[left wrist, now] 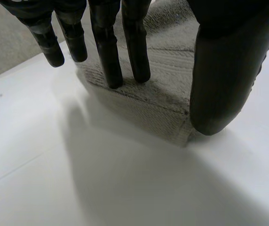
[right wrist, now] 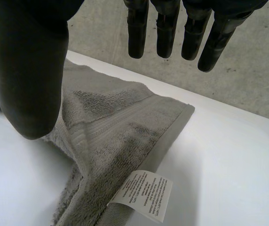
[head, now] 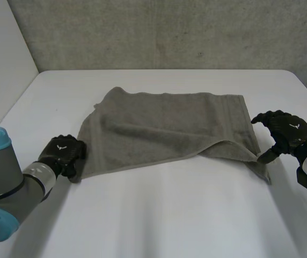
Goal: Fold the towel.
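Observation:
A grey towel lies on the white table, folded over, its top layer skewed so a lower corner sticks out at the near right. My left hand is at the towel's near left corner. In the left wrist view its fingers are straight, two tips touch the towel, and the thumb stands beside the corner. My right hand hovers open just off the towel's right edge. Its fingers and thumb are spread beside the towel, holding nothing. A white care label shows at that corner.
A grey wall runs behind the table's far edge. Bare white tabletop stretches in front of the towel and to both sides of it.

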`<state>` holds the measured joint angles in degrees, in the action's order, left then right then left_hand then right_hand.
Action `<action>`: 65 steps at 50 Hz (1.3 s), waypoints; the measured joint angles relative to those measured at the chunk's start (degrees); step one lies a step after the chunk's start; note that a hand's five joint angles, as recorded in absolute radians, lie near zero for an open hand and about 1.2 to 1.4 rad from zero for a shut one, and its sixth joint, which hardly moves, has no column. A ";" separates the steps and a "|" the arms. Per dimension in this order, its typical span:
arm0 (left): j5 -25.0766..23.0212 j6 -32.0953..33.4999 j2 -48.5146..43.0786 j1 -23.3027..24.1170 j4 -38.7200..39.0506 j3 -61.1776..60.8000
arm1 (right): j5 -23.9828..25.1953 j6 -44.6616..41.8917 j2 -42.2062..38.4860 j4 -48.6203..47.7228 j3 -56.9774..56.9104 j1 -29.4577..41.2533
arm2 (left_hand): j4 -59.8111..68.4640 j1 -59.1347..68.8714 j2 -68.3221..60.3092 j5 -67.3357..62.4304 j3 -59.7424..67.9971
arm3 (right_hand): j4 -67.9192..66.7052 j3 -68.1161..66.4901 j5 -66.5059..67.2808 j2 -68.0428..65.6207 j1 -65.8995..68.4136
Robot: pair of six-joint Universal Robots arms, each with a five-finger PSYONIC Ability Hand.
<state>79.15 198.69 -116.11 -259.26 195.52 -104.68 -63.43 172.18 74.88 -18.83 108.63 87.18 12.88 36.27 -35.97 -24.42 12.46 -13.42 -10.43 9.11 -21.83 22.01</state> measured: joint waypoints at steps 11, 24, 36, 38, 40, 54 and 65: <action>0.25 0.02 -3.32 0.46 0.17 1.89 | 0.09 -0.11 0.00 0.02 -0.07 -0.10 | 0.00 12.51 -13.50 -12.98 0.00 | 0.00 0.00 0.00 0.00 0.00; -0.18 -0.14 -0.16 0.60 0.23 1.89 | 0.12 -0.10 0.00 0.02 -0.10 0.15 | 0.00 19.85 -41.06 -42.65 0.00 | 0.00 0.00 0.00 0.00 0.00; -0.32 -0.42 2.69 0.98 0.08 2.12 | 1.01 -0.08 -0.08 0.02 -0.17 -0.24 | 0.00 19.85 -41.08 -43.06 0.00 | 0.00 0.00 0.00 0.00 0.00; -0.29 -0.42 2.77 0.98 0.06 2.16 | 1.05 -0.08 -0.08 0.02 -0.18 -0.27 | 0.00 19.85 -41.08 -43.05 0.00 | 0.00 0.00 0.00 0.00 0.00; -0.28 -0.43 2.88 1.01 0.05 2.19 | 1.08 -0.08 -0.09 0.02 -0.18 -0.29 | 0.00 19.85 -41.08 -43.05 0.00 | 0.00 0.00 0.00 0.00 0.00; -0.13 -0.41 3.02 2.16 -0.42 0.53 | 1.15 -0.20 -0.09 0.10 -0.09 -0.48 | 0.00 -2.99 2.90 2.20 0.00 | 0.00 0.00 -0.24 0.00 0.00; -0.11 -0.13 3.48 0.58 -1.84 -1.67 | 1.26 -0.26 -0.09 0.11 -0.08 -0.38 | 0.00 -3.24 3.32 3.58 0.00 | 0.00 0.00 -0.42 0.00 0.00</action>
<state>79.05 198.57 -112.64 -258.69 193.68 -106.35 -62.17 171.91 74.79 -18.72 108.55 86.80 12.88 33.03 -32.65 -20.84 12.46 -13.42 -10.43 8.69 -21.82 22.01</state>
